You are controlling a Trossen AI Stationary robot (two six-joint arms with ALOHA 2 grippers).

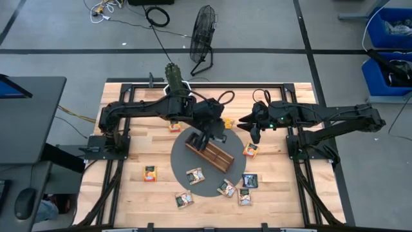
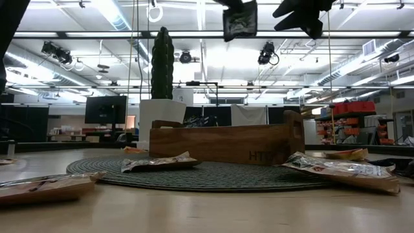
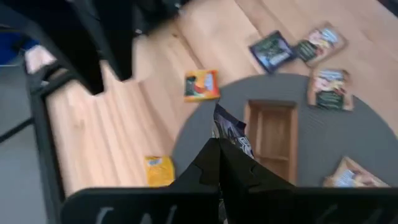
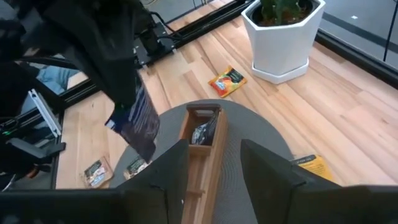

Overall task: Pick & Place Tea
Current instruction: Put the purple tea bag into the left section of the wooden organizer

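My left gripper (image 1: 207,132) hovers over the brown divided tray (image 1: 209,151), shut on a dark blue-black tea packet (image 3: 229,132). That packet also shows in the right wrist view (image 4: 138,124) and at the top of the low view (image 2: 239,21). My right gripper (image 4: 214,158) is open and empty. It is raised just right of the tray (image 4: 199,162), near my left gripper. One packet (image 4: 202,132) lies in the tray's end compartment. Other orange, beige and dark packets lie flat on the mat and table, such as an orange one (image 1: 149,173) and a beige one (image 1: 195,176). My left gripper pinches the dark packet between its two fingers at one edge (image 3: 224,142), coming from above and pointing down. The packet hangs below the fingertips, lifted clear, high above the tray (image 3: 270,134).
The tray sits on a round grey mat (image 1: 183,161). A cactus in a white pot (image 1: 174,77) stands at the table's far edge, behind the tray. Packets cluster near the mat's near-right rim (image 1: 245,196). Bare wood lies to the near left.
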